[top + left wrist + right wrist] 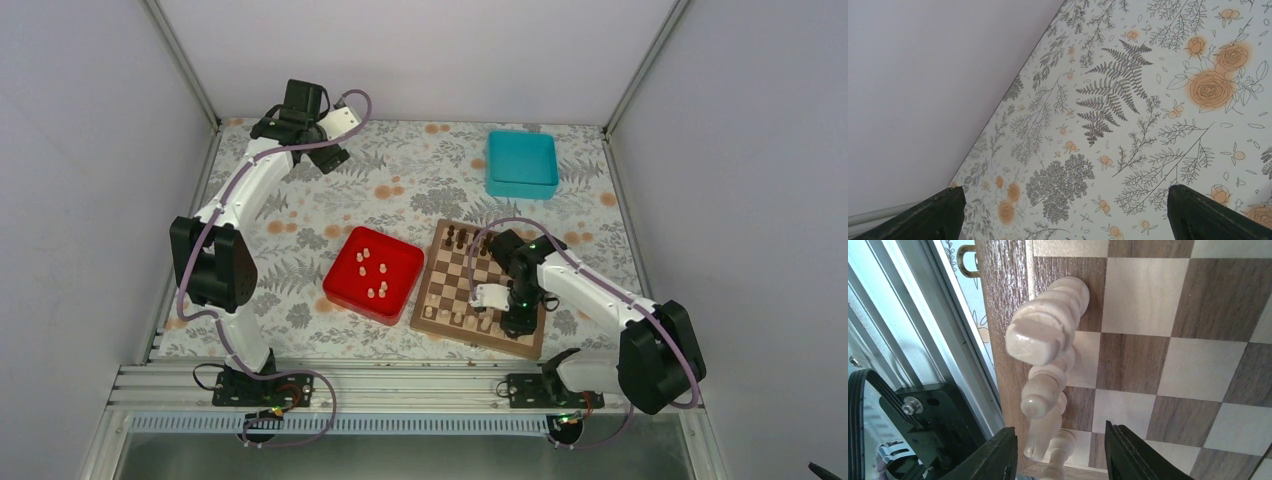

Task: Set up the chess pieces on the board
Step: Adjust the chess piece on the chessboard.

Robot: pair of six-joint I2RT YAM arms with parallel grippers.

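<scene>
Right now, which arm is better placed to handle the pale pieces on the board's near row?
Right. Its jaws stand open right over the pale pieces at the board's near edge. The left arm is at the far left corner, jaws open over bare cloth.

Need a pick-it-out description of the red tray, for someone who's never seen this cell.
On the floral table, find the wooden chessboard right of centre. The tray sits just left of it, nearer the middle. It is the only red thing: square, with a few small pale chess pieces in it, unlike the teal box at the far side.
</scene>
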